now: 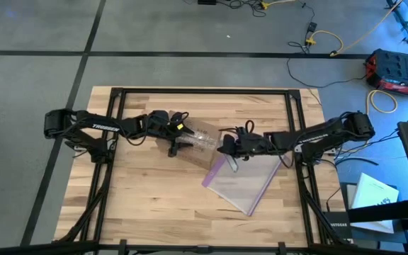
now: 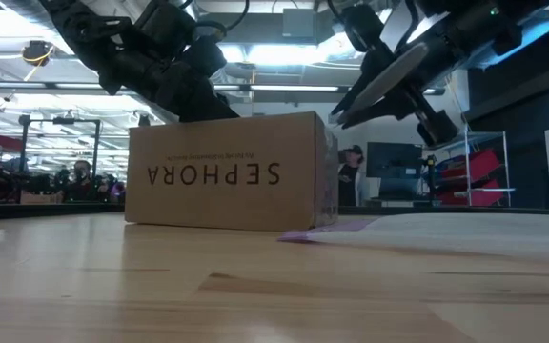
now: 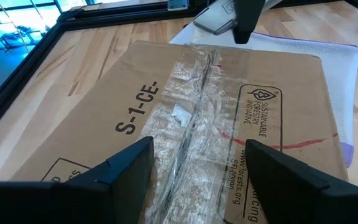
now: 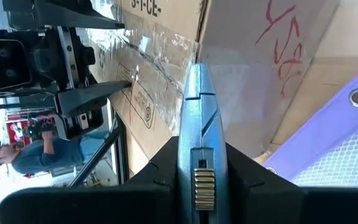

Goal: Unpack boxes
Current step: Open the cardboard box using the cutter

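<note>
The left gripper (image 1: 181, 142) sits just left of centre in the high view, over the near end of the box (image 1: 202, 144), its fingers (image 3: 126, 165) spread apart on either side of the taped seam and not closed on anything. In its own wrist view the box top fills the frame, with crinkled clear tape (image 3: 194, 118) running along the middle seam and black printing beside it.

The right gripper (image 1: 227, 145) is just right of centre in the high view, at the other end of the box, clamped on a small grey knife-like tool (image 4: 199, 124). In the right wrist view the tool's tip points at the box's edge near the tape; whether it touches the cardboard I cannot tell.

The box stands in the middle of the desk (image 1: 147, 205), with its "SEPHORA" lettering (image 2: 213, 174) upside down in the low view. A clear plastic bag (image 1: 243, 180) with a purple edge lies flat on the desk, lower right of the box, one corner tucked against it. A person (image 4: 27, 158) shows at the lower left of the right wrist view, beyond the desk.
</note>
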Controlling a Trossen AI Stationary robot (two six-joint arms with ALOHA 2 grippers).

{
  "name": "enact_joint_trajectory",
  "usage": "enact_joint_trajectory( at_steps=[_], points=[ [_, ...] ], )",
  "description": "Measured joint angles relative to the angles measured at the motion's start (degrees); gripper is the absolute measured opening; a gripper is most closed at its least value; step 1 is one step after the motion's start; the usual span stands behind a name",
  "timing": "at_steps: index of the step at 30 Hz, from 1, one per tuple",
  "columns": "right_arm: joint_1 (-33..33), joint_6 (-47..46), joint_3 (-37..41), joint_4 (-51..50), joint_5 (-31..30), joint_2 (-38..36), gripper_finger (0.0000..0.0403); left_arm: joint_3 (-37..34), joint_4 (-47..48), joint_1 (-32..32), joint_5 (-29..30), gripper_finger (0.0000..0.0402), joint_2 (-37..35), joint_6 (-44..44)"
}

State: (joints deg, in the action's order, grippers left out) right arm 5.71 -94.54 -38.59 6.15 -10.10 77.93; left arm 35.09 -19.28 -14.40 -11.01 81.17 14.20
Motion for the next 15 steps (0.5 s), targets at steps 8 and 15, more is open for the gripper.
enact_joint_trajectory(
  at_steps=[8,15],
  points=[
    [0.4,-1.2,0.0,-0.3,-3.0,0.0,0.0051,0.0,0.1,-0.3,-0.1,0.0239,0.0,0.8],
    [0.5,-1.1,0.0,0.2,-4.0,0.0,0.0051,0.0,0.1,-0.3,-0.2,0.0239,0.0,0.8]
  ],
)
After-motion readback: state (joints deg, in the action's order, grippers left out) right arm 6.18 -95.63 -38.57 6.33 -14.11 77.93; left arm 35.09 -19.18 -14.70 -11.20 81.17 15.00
